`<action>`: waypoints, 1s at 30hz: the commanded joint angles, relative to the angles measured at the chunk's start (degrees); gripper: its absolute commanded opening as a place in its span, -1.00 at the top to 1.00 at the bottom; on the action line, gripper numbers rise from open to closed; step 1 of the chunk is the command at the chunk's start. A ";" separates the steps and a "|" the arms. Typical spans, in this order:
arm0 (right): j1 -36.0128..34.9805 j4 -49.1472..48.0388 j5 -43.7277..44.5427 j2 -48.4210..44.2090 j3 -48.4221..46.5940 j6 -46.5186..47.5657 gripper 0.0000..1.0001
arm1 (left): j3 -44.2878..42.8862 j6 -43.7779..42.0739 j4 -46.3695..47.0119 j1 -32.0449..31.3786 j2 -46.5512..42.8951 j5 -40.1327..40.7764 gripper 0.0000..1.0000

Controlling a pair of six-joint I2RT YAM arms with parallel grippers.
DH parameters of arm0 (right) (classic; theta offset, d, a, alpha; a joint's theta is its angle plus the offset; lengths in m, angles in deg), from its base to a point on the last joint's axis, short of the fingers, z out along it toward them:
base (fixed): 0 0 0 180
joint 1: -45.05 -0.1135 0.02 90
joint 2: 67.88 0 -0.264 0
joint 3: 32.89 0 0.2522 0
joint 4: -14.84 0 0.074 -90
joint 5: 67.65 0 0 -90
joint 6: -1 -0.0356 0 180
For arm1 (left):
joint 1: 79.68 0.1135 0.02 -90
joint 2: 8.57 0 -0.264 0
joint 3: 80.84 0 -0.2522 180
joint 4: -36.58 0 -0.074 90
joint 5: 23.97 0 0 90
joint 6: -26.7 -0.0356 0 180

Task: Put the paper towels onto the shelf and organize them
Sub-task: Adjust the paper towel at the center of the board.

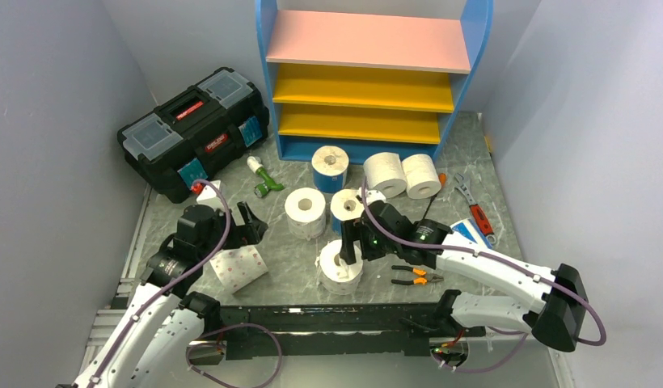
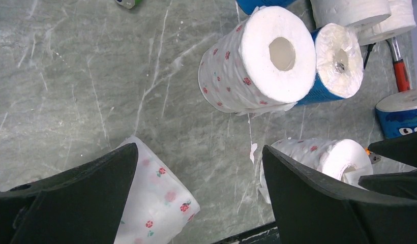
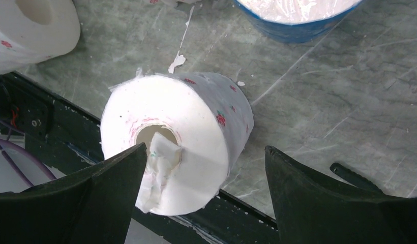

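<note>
K: Grey marbled table, pale walls. The shelf is at the far end with nothing on its boards yet. Is any roll in hand?

M: None gripped. The right gripper hangs open astride a dotted roll. That roll stands on end at the near edge of the table, right beside the black rail. The left gripper also gapes wide with nothing between its fingers. A second dotted roll lies on its side just beneath one of them.

K: Is the roll centred in the right jaws?

M: No. In the wrist view one finger overlaps the top face beside the core. The other stands well apart from the roll's wall. A torn flap of paper sticks up out of the core.

K: Risks?

M: My judgement: on a squeeze from this pose, the overlapping finger lands on the top face or in the core, not on the side. The soft roll then squashes or tips. A tip toward the rail could send it off the table edge, and the flap may snag. Pliers lie just right of it and a blue-wrapped roll sits just beyond, so a sideways shove would bump them.

K: Note: recentre before squeezing.
</note>
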State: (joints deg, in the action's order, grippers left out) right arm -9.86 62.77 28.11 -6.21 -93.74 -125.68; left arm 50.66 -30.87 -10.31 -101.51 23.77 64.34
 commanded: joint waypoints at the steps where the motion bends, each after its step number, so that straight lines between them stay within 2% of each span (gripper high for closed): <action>1: -1.09 -1.39 1.46 0.48 -0.30 -1.10 -0.76 | 0.54 1.09 3.33 -0.14 -0.61 -1.34 -0.98; 30: -5.81 2.02 7.89 3.84 -3.18 -0.92 -0.75 | 2.28 2.48 3.95 -0.14 -0.69 -2.90 -0.98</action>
State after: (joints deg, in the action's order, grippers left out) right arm -15.17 64.37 33.27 -2.84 -93.87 -126.08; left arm 52.41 -29.36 -9.08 -101.51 22.85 62.74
